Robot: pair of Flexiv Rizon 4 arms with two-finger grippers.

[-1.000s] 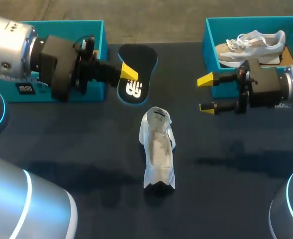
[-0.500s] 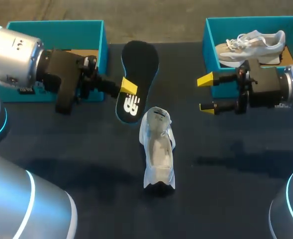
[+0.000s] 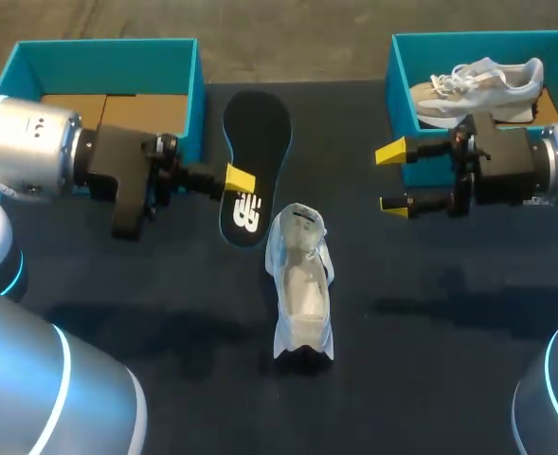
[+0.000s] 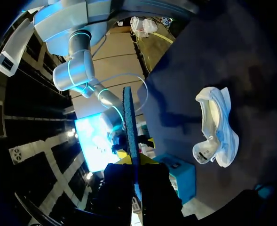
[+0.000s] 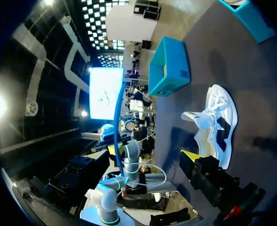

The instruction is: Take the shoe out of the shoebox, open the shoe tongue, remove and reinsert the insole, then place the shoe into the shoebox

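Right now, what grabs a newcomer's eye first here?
The black insole, pinched in the left gripper just beside the left shoebox. Next, the white shoe lying alone mid-table, close to the insole's lower end. Then the right gripper, open, in front of the right shoebox, which holds a second shoe.

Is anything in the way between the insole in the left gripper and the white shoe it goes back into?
Nothing visible does. The left gripper holds the insole just beside the white shoe, only bare table between them; the right gripper is open, off by the right-hand shoebox.
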